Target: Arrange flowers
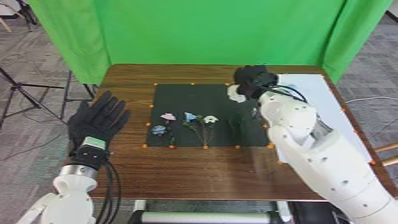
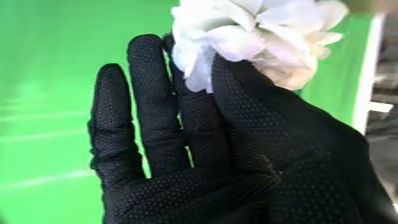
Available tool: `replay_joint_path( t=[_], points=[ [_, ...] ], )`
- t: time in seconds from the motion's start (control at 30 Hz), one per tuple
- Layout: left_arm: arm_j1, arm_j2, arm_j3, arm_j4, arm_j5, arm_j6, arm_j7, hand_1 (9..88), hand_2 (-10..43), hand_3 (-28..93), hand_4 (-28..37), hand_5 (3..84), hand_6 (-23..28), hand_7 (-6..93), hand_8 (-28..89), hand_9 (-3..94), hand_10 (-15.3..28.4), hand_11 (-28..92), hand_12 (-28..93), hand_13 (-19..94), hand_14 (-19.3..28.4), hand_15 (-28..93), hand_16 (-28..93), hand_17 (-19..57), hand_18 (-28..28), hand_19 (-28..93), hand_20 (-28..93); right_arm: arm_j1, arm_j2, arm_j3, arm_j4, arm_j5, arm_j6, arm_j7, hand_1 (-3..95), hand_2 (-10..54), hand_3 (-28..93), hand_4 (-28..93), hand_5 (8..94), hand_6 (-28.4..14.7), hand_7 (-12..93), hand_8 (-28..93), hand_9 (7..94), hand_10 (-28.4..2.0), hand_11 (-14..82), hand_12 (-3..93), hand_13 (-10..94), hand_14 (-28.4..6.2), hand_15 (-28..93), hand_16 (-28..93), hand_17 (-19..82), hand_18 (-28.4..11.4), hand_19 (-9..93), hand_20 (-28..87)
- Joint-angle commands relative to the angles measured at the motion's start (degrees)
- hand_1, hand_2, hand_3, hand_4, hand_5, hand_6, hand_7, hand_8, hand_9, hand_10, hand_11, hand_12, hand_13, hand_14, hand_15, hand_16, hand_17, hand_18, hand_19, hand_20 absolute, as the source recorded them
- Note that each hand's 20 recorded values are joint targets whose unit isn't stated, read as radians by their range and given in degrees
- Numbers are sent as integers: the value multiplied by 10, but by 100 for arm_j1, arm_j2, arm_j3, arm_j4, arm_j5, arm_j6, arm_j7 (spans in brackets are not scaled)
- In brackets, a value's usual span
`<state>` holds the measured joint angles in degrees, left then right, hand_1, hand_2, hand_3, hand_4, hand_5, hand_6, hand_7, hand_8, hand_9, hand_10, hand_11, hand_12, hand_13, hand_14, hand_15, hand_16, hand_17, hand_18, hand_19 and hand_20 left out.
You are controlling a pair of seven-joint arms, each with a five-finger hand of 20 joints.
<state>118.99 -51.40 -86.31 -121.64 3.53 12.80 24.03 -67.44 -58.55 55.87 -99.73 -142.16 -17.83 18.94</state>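
"Two hands, head view?"
"My left hand (image 1: 96, 122) is at left, fingers apart; my right hand (image 1: 255, 79) has a white flower (image 1: 235, 94), far right. Four smaller flowers (image 1: 190, 117) lie nearer on the mat (image 1: 182, 95)."
"Right wrist view?"
"Thumb and fingers clamp that white flower."

- green curtain (image 1: 213, 32), hangs behind far edge of table (image 1: 133, 172)
- black tripod (image 1: 16, 88), stands off left edge
- white sheet (image 1: 306, 81), lies along right edge
- grey carpet (image 1: 25, 145), surrounds table
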Motion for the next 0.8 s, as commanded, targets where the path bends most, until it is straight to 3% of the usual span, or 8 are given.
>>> replay_joint_path(
  t=[0.03,0.13,0.23,0.37,0.53,0.63,0.67,0.8],
  points=[
    [3,10,-22,-19,11,-39,-17,294,160,728,-282,442,64,210,-112,415,140,253,125,298,158,472,-71,-43,155,419,127,-114,-120,26,-120,-15,-1129,52,525,35,814,-283,575,-14,535,113,559,-153,154,167,434,-136,389,164,212,-184,654,262],
    [10,65,7,-21,-48,-36,38,294,161,728,-282,443,65,209,-111,415,140,252,125,298,158,472,-71,-43,155,420,128,-138,-116,-25,-41,-29,-1054,-30,526,34,813,-283,576,-15,531,113,538,-154,142,163,417,-139,372,151,204,-188,644,255],
    [-45,68,23,3,-39,-54,-5,293,161,728,-282,443,65,208,-111,415,140,252,125,298,157,472,-70,-43,155,420,127,-215,-117,-13,-25,-57,-1068,-23,526,35,809,-283,573,-15,528,111,535,-155,141,161,416,-139,369,147,203,-188,643,252],
    [-49,89,30,-5,-116,44,28,292,163,727,-283,442,65,209,-110,416,140,254,127,298,158,472,-69,-43,155,420,127,-259,-129,-23,-6,-31,-1069,-29,534,38,790,-283,558,-13,536,105,525,-148,140,161,415,-138,371,145,202,-188,646,251],
    [-56,50,4,5,-151,48,8,293,165,727,-283,445,65,211,-110,418,141,259,128,301,157,475,-69,-43,155,421,128,-287,-74,-55,45,-67,-1169,-174,537,39,779,-283,548,-9,546,94,521,-146,140,162,415,-136,372,144,202,-188,647,250],
    [-11,55,-70,-20,-167,76,93,292,166,728,-283,446,66,213,-110,419,141,263,129,302,158,479,-69,-43,155,422,128,-290,-38,-76,77,-65,-1113,-145,540,40,769,-283,540,-5,549,89,519,-144,140,162,413,-135,372,144,200,-186,645,249],
    [-14,26,-112,-17,-136,84,49,292,166,728,-283,446,66,213,-110,419,141,264,130,302,158,479,-69,-43,155,422,128,-308,-30,-59,79,-39,-1082,-117,541,41,767,-283,539,-5,550,87,518,-144,140,162,412,-134,371,144,200,-186,644,249],
    [4,108,-150,-23,-242,93,192,292,167,730,-283,446,66,215,-110,419,142,266,130,302,158,481,-70,-43,155,423,128,-322,1,-42,49,-41,-1058,-95,540,44,759,-283,526,-7,530,64,516,-145,140,163,412,-134,372,144,200,-186,645,249]
  ],
)
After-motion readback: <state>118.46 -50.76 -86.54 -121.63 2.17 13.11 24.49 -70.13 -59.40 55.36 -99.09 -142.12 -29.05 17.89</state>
